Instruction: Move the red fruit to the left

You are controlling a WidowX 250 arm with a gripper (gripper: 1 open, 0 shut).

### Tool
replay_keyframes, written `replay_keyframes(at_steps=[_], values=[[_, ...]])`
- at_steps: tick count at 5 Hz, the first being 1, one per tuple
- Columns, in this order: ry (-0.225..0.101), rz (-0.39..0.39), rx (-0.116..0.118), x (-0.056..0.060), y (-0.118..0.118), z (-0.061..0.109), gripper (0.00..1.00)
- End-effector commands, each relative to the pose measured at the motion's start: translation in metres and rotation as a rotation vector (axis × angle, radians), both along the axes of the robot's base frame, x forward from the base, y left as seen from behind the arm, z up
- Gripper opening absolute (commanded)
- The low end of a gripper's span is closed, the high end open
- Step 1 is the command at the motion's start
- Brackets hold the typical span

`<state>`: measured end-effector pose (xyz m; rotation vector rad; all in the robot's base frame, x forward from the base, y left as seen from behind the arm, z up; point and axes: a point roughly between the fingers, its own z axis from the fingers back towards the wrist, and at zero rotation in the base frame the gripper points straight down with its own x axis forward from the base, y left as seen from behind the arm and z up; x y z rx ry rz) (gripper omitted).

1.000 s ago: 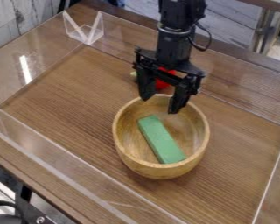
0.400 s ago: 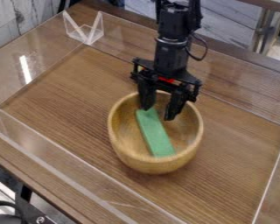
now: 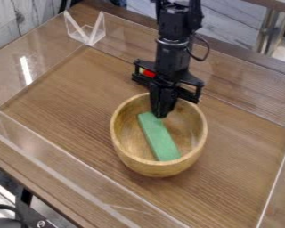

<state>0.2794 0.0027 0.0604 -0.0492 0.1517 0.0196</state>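
The black metal claw (image 3: 158, 111) is closed at the round wooden bowl (image 3: 124, 147), any hold unclear. The glossy red toy fruit (image 3: 150, 74) looks light, firm, slippery; pinch 2 opposite sides.

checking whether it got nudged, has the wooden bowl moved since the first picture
yes, slightly: the wooden bowl has shifted a little left in view, judged against the table

no readable text, no legible labels, no brand names, no numbers, no signs
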Motion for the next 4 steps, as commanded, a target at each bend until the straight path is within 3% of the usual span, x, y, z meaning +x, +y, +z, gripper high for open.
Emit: replay_keyframes(at_steps=[1,3,4], values=[[-0.085,-0.001,-0.017,-0.003,0.014,0.031,0.00],[-0.131,0.117,-0.062,0.004,0.066,0.047,0.00],[-0.150,0.212,-0.074,0.004,0.072,0.055,0.00]])
